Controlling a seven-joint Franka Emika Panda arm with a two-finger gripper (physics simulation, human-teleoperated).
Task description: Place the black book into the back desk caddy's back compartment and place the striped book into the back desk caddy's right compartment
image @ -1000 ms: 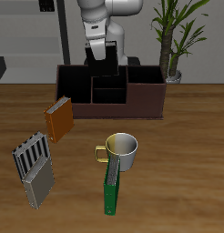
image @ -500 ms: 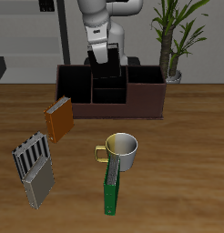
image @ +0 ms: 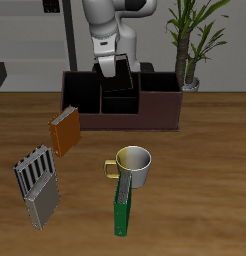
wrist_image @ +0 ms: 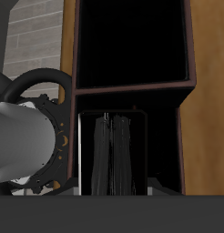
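From the exterior view I see the gripper (image: 119, 72) clamped on the thin black book (image: 122, 78), upright over the wide dark brown desk caddy (image: 160, 108) at twelve o'clock. In the wrist view, the book (wrist_image: 112, 155) looks stiff and light; an edge pinch should suffice. The light grey striped book (image: 34, 170) lies at eight o'clock.

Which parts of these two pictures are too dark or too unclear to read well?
Exterior view: even light, sharp; the back desk caddy has dark cells, and the end effector with the black book merges into them. Wrist view: the cell interiors are nearly pure black, no glare.
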